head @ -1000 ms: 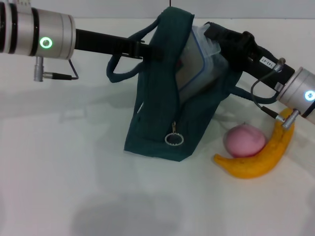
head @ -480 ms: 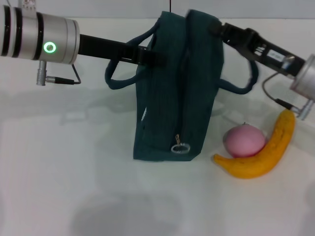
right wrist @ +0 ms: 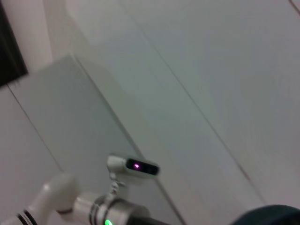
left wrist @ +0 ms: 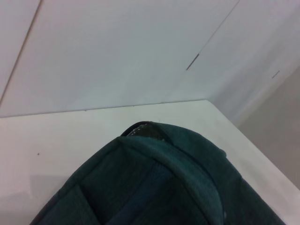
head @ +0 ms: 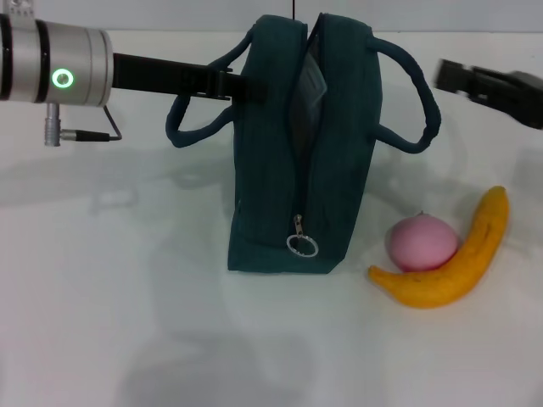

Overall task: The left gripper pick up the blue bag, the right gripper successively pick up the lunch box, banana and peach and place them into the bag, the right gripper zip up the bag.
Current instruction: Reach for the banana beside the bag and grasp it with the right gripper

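Bag (head: 297,170) upright on counter (head: 127,322), top unzipped, pale box edge (head: 312,80) visible inside. Left hand (head: 242,86) pinching bag's left top edge. Right hand (head: 475,82) off bag's right side, clear of handle; finger state unclear. Peach (head: 422,242) touching banana (head: 454,259) below right hand.

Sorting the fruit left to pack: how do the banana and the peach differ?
The banana is long, curved and yellow-orange; the peach is round and pink. The banana curls around the peach's right and front side. Both lie on the white table, right of the blue bag, still unpacked.
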Controlling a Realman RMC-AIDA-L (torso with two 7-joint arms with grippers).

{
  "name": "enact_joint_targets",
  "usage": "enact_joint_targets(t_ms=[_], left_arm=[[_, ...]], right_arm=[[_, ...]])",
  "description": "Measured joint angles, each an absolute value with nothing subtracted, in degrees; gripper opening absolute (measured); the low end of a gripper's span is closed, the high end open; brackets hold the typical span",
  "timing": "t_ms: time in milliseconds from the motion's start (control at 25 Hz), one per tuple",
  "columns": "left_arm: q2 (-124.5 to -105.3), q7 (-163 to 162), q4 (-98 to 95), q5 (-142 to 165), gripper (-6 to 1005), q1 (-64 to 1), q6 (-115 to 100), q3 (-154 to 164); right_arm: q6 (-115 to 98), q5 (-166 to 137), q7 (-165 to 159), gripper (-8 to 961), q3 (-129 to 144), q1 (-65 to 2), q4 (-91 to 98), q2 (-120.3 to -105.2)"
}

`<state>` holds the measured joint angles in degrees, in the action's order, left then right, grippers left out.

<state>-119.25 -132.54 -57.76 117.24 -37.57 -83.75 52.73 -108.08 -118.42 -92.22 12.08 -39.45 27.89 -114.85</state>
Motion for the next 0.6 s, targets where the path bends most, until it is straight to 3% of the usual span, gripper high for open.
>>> enact_joint_targets(t_ms=[400,600], left_arm=[[-119.25,-132.69,-57.78,117.25,55,-37.11,-83.43,52.65],[-119.23,-132.86,-57.71,117.25,54,-36.96,-82.57,52.11]], right_arm=[[-109.55,-112.86,-98.95,201,21.43,-24.15,64.90,-115.89],[-104.92,-119.08,-103.87,202,31.04,-19.68,81.01,-115.94]])
